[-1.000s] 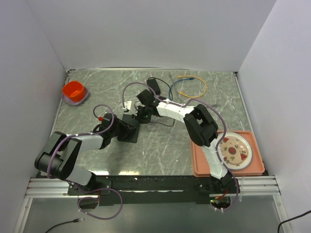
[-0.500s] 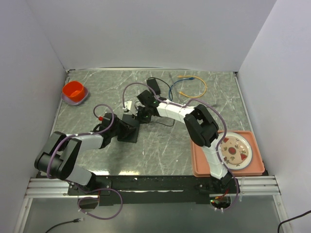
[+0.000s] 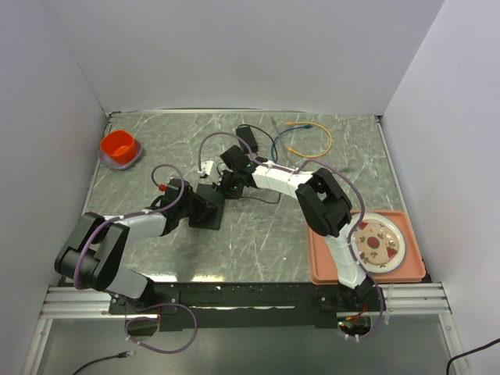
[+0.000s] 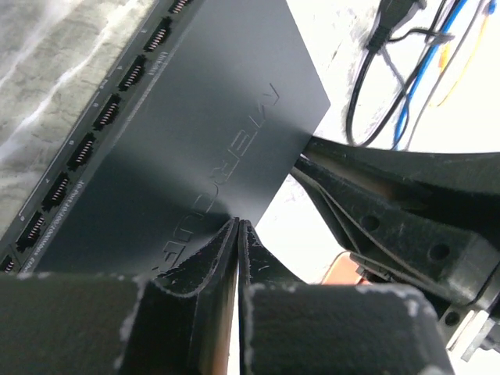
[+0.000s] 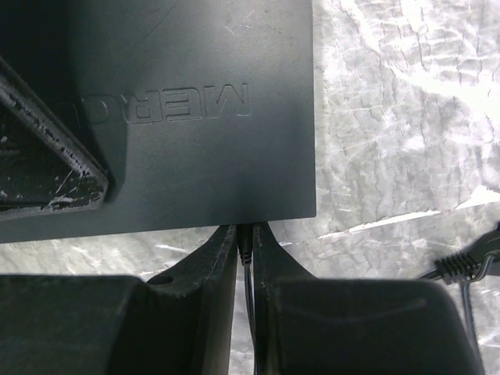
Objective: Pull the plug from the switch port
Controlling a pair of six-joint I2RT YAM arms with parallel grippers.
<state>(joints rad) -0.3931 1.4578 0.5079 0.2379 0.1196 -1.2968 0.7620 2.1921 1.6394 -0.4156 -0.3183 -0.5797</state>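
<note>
The flat matte-black switch box (image 3: 212, 219) lies mid-table. It fills the left wrist view (image 4: 195, 133), where a row of ports (image 4: 94, 133) runs along its long edge, and the right wrist view (image 5: 195, 156). My left gripper (image 3: 201, 206) is shut with nothing between its fingers, and its tips (image 4: 237, 224) rest on the box's top. My right gripper (image 3: 227, 186) is shut on the small black plug (image 5: 244, 242), which sits in the socket in the box's edge. Its thin black lead (image 5: 248, 312) runs back between the fingers.
An orange bowl (image 3: 119, 148) stands at the back left. A black adapter brick (image 3: 248, 137) and coiled yellow and blue cables (image 3: 308, 137) lie at the back. An orange tray (image 3: 320, 266) holding a plate (image 3: 379, 241) sits at the front right.
</note>
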